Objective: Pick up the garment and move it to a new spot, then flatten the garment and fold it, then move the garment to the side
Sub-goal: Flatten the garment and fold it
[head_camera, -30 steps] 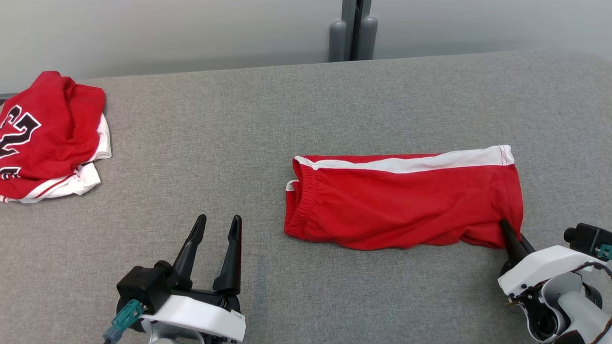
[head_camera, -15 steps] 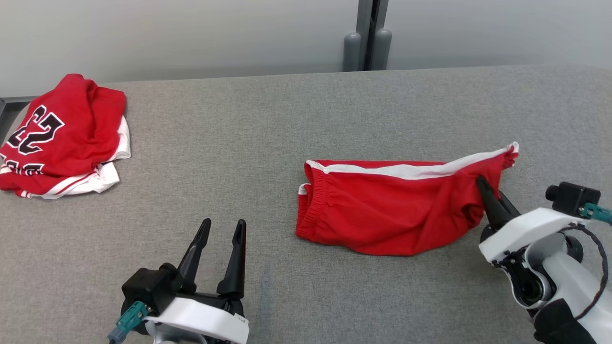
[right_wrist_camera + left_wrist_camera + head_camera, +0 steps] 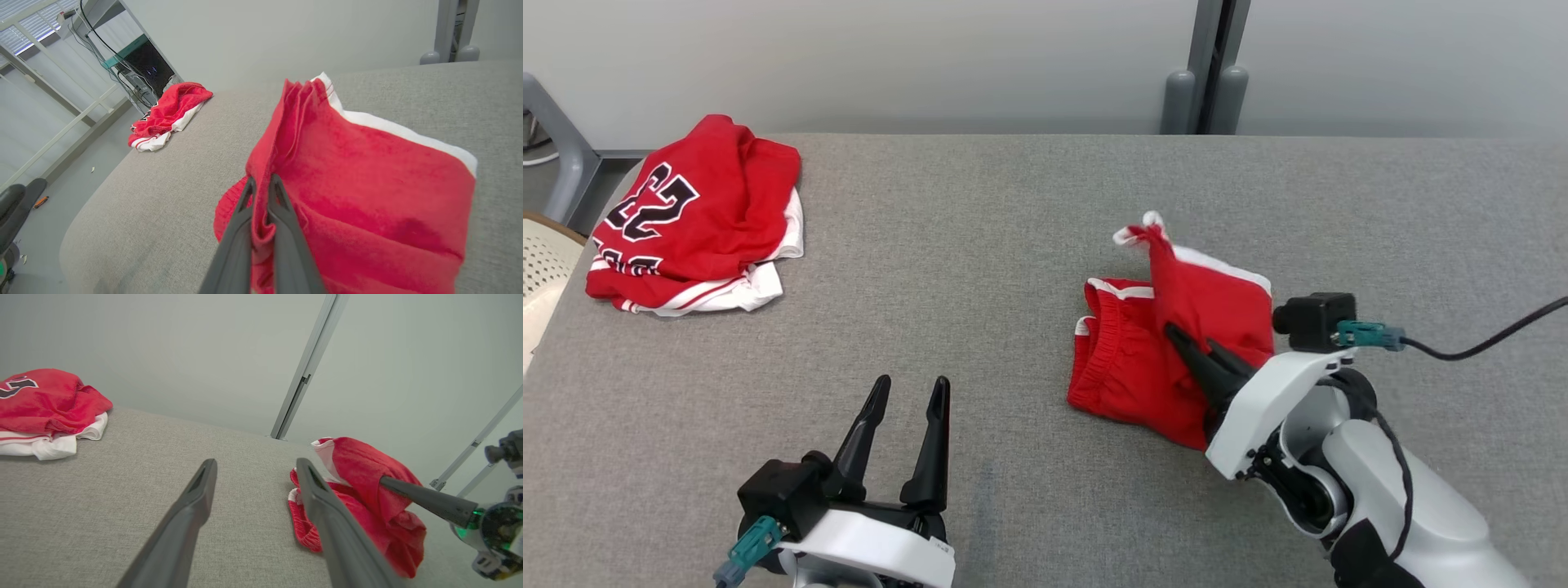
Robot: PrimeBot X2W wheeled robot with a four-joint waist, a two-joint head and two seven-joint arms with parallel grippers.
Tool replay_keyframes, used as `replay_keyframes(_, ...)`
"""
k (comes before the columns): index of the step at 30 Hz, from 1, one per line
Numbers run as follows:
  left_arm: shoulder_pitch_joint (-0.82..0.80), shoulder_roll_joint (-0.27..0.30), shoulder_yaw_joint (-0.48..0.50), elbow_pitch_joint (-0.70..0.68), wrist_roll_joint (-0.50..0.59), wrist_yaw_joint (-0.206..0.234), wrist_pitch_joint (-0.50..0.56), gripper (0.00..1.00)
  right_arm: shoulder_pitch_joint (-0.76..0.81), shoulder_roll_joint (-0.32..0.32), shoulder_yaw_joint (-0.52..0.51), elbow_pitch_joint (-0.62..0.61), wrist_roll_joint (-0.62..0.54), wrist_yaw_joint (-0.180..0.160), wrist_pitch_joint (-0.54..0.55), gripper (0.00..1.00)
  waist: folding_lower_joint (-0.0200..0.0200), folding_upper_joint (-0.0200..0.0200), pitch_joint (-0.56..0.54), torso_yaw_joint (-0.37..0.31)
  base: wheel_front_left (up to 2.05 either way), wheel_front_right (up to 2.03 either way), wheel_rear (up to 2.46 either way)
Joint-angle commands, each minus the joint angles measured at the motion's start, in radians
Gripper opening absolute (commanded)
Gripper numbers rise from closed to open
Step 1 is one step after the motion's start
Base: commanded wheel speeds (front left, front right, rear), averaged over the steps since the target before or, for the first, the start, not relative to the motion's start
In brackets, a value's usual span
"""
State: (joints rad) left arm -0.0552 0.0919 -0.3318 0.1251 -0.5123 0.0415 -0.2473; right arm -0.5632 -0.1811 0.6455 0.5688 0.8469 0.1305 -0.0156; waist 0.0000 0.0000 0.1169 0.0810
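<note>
Toward the right half of the table (image 3: pixel 980 245), the right gripper (image 3: pixel 1172 331) is clenched on one end of the red shorts (image 3: pixel 1127 384), holding it raised above the waistband end, which lies flat. Near the front edge, the left gripper (image 3: pixel 912 384) is released and empty. A red jersey (image 3: pixel 698 216) lies at the far left corner.

Black number 23, on crumpled red jersey (image 3: pixel 727 229)

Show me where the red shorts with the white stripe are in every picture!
Head view: the red shorts with the white stripe, right of centre.
Left wrist view: the shorts, lower right.
Right wrist view: the shorts, centre and right, pinched in the right gripper.
Shared landmark: crumpled red jersey with black numbers, at left.
</note>
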Motion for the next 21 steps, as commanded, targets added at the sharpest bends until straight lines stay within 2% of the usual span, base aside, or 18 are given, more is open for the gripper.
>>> replay_keyframes(1, -0.011, 0.004, 0.003, 0.001, -0.007, 0.002, -0.004, 1.0, 0.011, 0.001, 0.005, -0.002, -0.011, 0.0, 0.011, 0.0, 0.0, 0.0, 0.001, 0.006, 0.0, 0.0, 0.0)
replay_keyframes(14, -0.024, 0.0, 0.007, 0.005, -0.006, 0.003, -0.01, 1.0, 0.011, 0.062, 0.06, 0.026, -0.087, 0.0, 0.054, 0.0, 0.0, 0.0, 0.019, 0.015, 0.0, 0.0, 0.0)
replay_keyframes(15, -0.025, -0.001, 0.006, 0.005, -0.006, 0.002, -0.01, 1.0, 0.009, 0.066, 0.064, 0.028, -0.091, 0.0, 0.052, 0.12, 0.0, 0.0, 0.02, 0.014, 0.0, 0.0, 0.0)
replay_keyframes(16, -0.025, -0.001, 0.006, 0.006, -0.006, 0.002, -0.011, 1.0, 0.008, 0.068, 0.067, 0.027, -0.095, 0.0, 0.05, 0.38, 0.0, 0.0, 0.021, 0.013, 0.0, 0.0, 0.0)
replay_keyframes(17, -0.026, -0.001, 0.005, 0.007, -0.006, 0.001, -0.011, 1.0, 0.009, 0.069, 0.07, 0.025, -0.098, 0.0, 0.047, 0.45, 0.0, 0.0, 0.022, 0.013, 0.0, 0.0, 0.0)
replay_keyframes(18, -0.027, -0.001, 0.004, 0.008, -0.005, 0.001, -0.012, 1.0, 0.01, 0.07, 0.075, 0.02, -0.102, 0.0, 0.045, 0.99, 0.0, 0.0, 0.023, 0.012, 0.0, 0.0, 0.0)
replay_keyframes(21, -0.03, -0.002, 0.005, 0.01, -0.005, 0.001, -0.013, 1.0, 0.024, 0.066, 0.091, -0.015, -0.115, 0.0, 0.032, 1.0, 0.0, 0.0, 0.025, 0.008, 0.0, 0.0, 0.0)
